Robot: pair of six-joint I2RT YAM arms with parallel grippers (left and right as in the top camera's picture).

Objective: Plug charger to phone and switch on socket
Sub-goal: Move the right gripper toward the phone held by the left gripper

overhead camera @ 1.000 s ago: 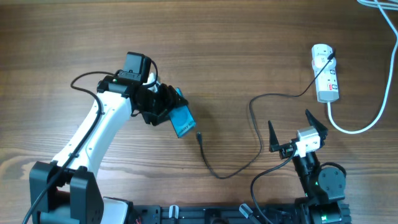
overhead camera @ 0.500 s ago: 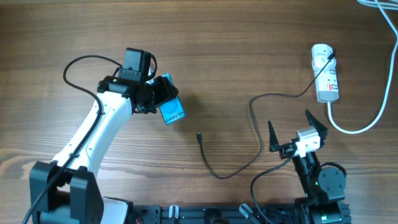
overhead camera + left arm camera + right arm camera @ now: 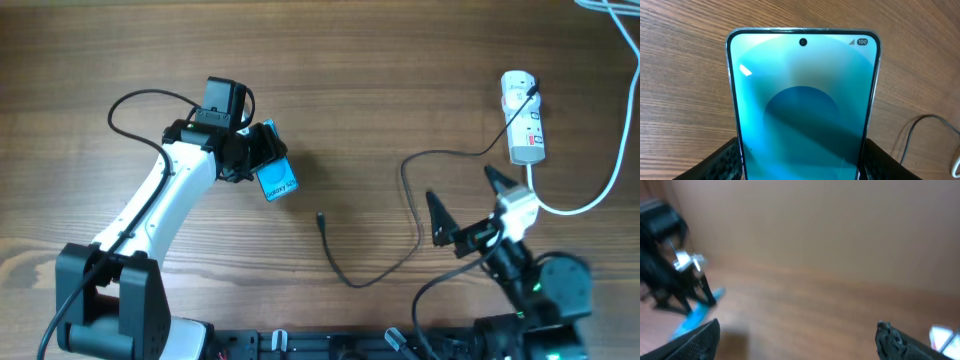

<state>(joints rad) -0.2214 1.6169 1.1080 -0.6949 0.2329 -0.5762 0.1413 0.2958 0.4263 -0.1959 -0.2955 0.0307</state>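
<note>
Right gripper (image 3: 458,183) now higher up, wide open, empty; phone (image 3: 277,180) clamped in left gripper (image 3: 258,155).

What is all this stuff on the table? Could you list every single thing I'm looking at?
table: one, brown wood, under everything.
phone: one, lit cyan screen, left of centre, held in the left gripper.
charger: one, thin black cable, looping across the middle from the socket, its free tip lying on the wood apart from the phone.
socket: one, white power strip with a black plug in it, far right.
white cable: one, white, curving from the socket out towards the right edge.
left gripper: one, black, on a white arm, shut on the phone's sides.
right gripper: one, black fingers, lower right, open and empty.
</note>
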